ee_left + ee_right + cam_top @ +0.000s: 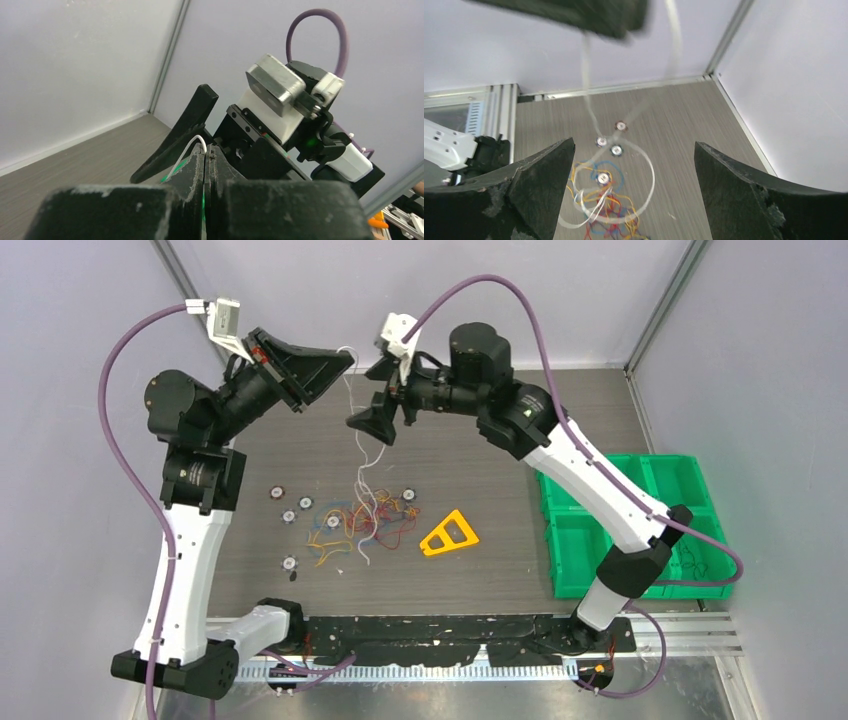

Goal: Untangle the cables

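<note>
A tangle of thin red, orange, yellow and blue cables (pixel 350 525) lies on the table's middle; it also shows in the right wrist view (pixel 614 215). My left gripper (pixel 345 358) is raised high and shut on a white cable (pixel 352 400), which hangs from it down into the tangle. In the left wrist view the white cable (pixel 187 152) loops out of the closed fingertips. My right gripper (pixel 385 425) is open and empty, hovering above the tangle beside the hanging white cable (pixel 591 107).
Several small round discs (pixel 288 516) lie around the tangle. A yellow plastic triangle (pixel 448 536) lies right of it. Green bins (pixel 640 520) stand at the right. Grey walls enclose the table's back and sides.
</note>
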`<control>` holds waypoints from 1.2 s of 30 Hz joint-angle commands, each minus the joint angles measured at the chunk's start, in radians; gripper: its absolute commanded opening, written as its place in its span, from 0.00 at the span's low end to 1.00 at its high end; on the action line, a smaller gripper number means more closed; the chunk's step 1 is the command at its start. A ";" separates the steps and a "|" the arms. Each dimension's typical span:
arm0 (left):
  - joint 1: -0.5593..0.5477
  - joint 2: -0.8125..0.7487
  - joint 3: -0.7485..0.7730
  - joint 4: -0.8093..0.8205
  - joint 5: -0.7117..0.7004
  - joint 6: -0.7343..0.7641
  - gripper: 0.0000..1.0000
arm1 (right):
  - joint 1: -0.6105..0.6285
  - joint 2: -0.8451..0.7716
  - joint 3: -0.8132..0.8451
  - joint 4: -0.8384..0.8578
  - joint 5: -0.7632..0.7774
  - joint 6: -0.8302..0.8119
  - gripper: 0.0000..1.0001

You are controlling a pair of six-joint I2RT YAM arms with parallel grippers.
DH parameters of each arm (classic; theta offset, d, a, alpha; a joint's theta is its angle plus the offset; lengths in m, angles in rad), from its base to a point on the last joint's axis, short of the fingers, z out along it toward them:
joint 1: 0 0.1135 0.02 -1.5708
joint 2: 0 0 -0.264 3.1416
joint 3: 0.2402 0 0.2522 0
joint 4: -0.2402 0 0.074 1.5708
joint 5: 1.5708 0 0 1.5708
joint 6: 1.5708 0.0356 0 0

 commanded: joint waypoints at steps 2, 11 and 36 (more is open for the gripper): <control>-0.006 -0.012 -0.008 0.087 0.080 -0.042 0.00 | 0.085 0.037 0.102 0.116 0.013 -0.008 0.95; 0.014 -0.063 0.007 0.237 0.107 -0.141 0.00 | 0.067 0.052 -0.078 0.191 0.126 0.040 0.46; 0.158 -0.161 -0.209 -0.374 -0.440 0.437 0.00 | -0.204 -0.172 -0.267 0.237 -0.366 0.333 0.05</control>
